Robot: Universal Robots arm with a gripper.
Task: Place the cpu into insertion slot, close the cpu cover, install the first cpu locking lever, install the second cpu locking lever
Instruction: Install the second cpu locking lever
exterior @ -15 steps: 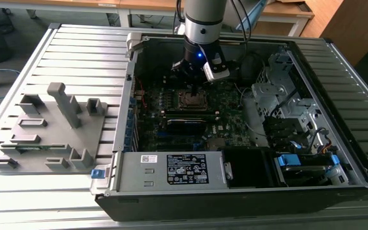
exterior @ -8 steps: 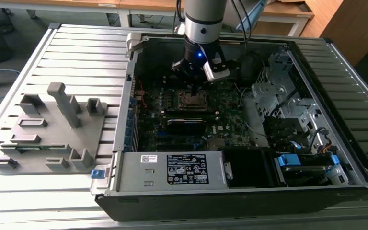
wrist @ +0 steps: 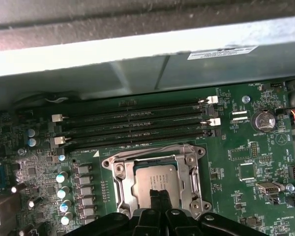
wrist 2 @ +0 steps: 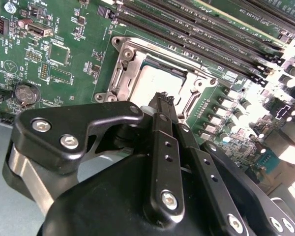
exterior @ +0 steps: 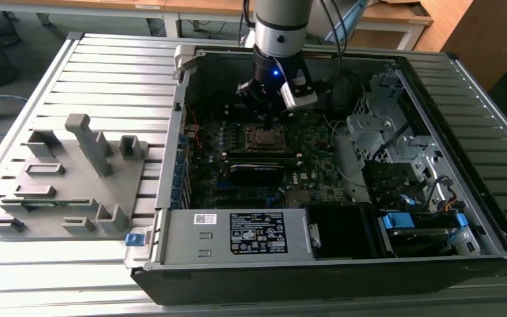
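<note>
The cpu (wrist: 155,181) (wrist 2: 155,81), a grey metal square, lies in the insertion slot (exterior: 266,137) on the green board. The silver cpu cover (wrist: 122,178) (wrist 2: 119,73) lies flat around it as a frame, with the chip's top showing through its window. My gripper (wrist 2: 163,98) (wrist: 159,194) (exterior: 266,123) hangs straight over the socket. Its two black fingers (wrist 2: 164,147) are shut together with nothing between them, and their tips are at the cpu's top near one edge. I cannot tell the locking levers apart from the socket's metal rim.
Long black memory slots (wrist: 132,125) run beside the socket. In the exterior view the open computer case (exterior: 179,132) holds a labelled grey power supply box (exterior: 236,232), a black card (exterior: 255,170) and drive cages (exterior: 385,132). A grey fixture tray (exterior: 60,178) lies at the exterior view's left.
</note>
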